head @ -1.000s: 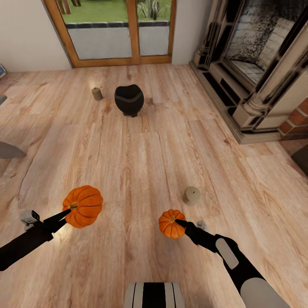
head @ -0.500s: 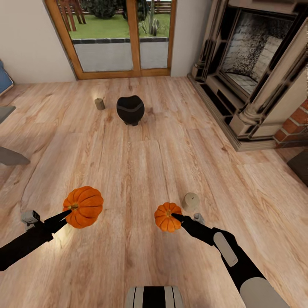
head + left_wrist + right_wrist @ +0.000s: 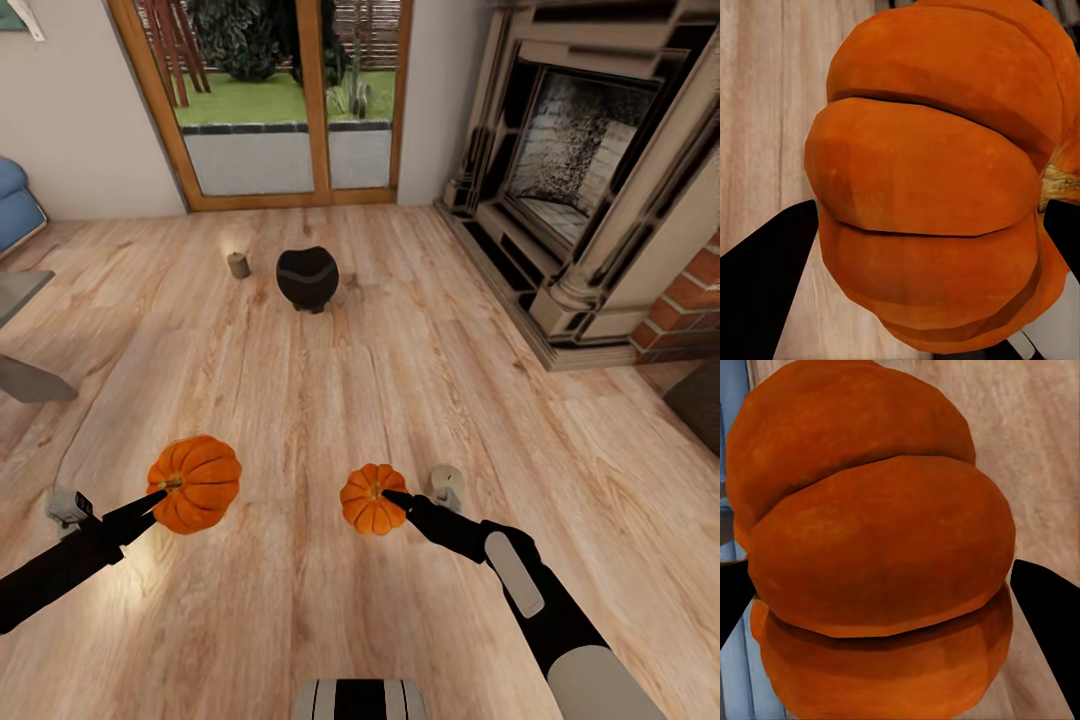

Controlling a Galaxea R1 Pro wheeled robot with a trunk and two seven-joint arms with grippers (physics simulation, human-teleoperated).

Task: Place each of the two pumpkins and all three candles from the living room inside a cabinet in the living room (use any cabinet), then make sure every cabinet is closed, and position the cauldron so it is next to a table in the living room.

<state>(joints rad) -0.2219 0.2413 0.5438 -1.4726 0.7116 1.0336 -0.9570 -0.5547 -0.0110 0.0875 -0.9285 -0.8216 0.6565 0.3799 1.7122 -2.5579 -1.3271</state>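
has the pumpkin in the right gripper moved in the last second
Yes. In the head view the pumpkin in the right gripper has gone left, away from the candle on the floor. A second ago it sat just below-left of the candle; now a clear gap separates them.

A light wood plank floor (image 3: 330,400) is seen across the room. On it, a black cauldron (image 3: 307,278) stands toward the glass doors, with a candle (image 3: 238,265) just beside it. A second candle (image 3: 446,481) rests on the planks nearer the robot. The fireplace hearth (image 3: 540,320) is set along the floor's right edge.
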